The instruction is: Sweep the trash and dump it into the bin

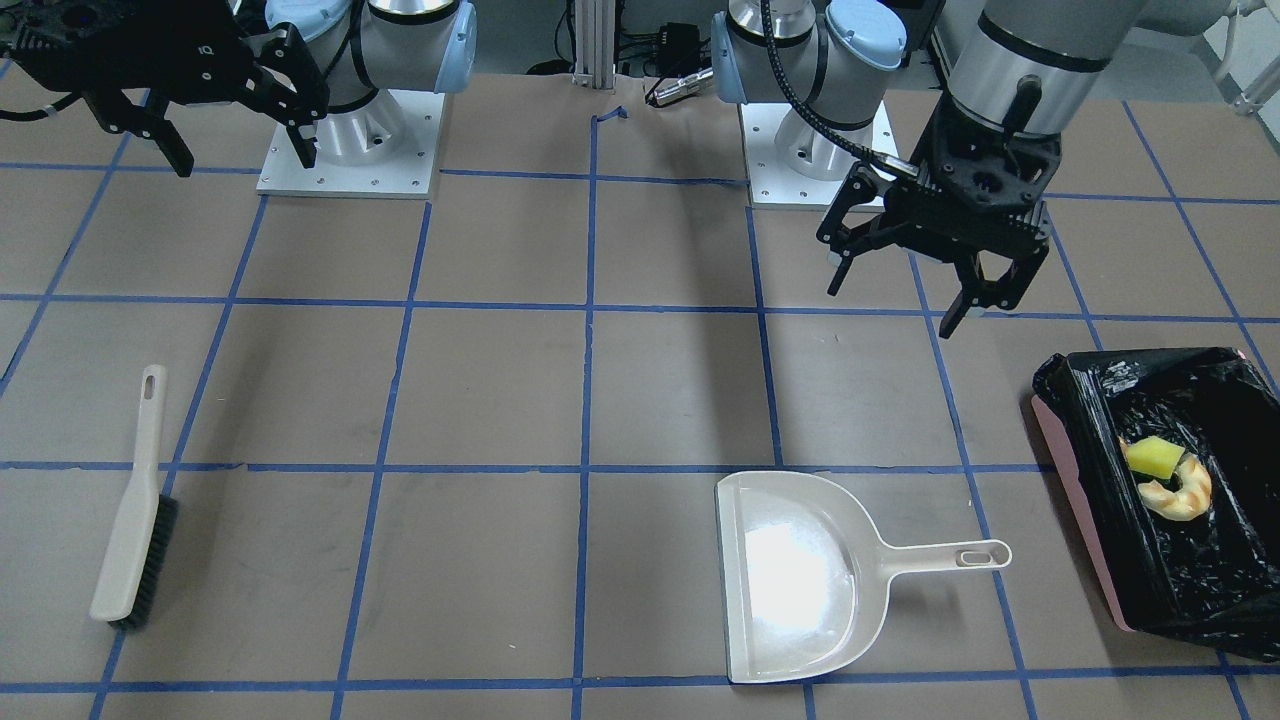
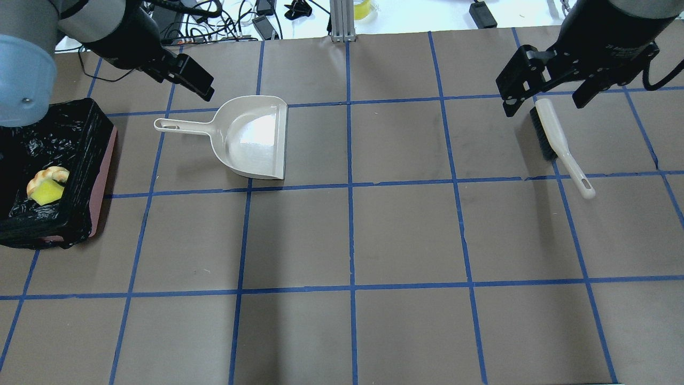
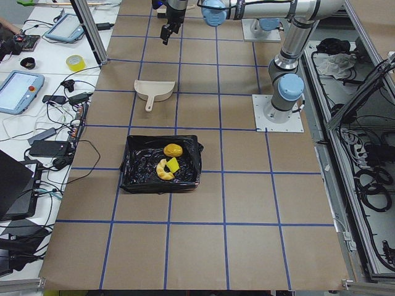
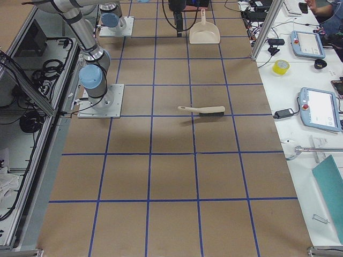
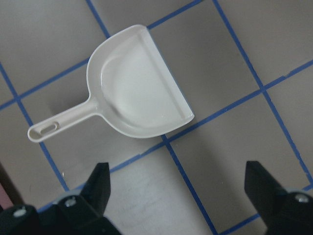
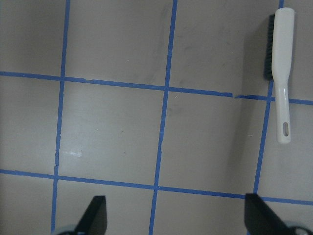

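The pink bin [image 1: 1075,500], lined with a black bag, stands at the table's end on my left. The croissant-like piece with its yellow-green wedge [image 1: 1175,485] lies inside it. The orange-yellow lump [image 3: 173,150] shows beside it only in the exterior left view. The cream dustpan [image 1: 800,570] lies empty on the table. My left gripper [image 1: 895,290] hangs open and empty above the table, between the dustpan and my base. The brush [image 1: 135,500] lies flat on my right side. My right gripper [image 1: 240,150] is open and empty, raised off to the side of the brush.
The table is brown paper with a blue tape grid. The dustpan's handle [image 2: 176,126] points toward the bin [image 2: 104,176]. Cables, tablets and a tape roll [image 3: 75,62] lie on the bench beyond the far edge.
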You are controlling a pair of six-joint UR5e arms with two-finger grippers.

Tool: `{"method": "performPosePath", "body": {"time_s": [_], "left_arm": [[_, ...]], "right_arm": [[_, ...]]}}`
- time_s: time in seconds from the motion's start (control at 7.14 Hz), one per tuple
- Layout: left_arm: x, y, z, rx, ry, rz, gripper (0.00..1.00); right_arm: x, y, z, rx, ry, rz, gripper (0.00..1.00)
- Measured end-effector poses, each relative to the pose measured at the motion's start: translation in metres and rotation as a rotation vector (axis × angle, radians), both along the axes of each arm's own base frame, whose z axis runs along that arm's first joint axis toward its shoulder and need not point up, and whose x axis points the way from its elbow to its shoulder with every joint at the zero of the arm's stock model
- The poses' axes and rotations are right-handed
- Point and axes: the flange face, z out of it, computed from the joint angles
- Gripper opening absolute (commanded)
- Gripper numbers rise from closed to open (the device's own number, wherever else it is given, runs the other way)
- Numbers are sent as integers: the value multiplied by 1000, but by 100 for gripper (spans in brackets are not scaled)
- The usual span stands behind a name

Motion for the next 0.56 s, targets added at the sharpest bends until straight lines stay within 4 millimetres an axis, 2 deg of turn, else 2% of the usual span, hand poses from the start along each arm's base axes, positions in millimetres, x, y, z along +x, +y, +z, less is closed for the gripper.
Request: {"method": "performPosePath", "body": {"time_s": [0.56], "left_arm": [[7, 49, 20, 139, -19, 268, 100]], "right_arm": [[0, 1, 1, -2, 1, 2, 100]]}}
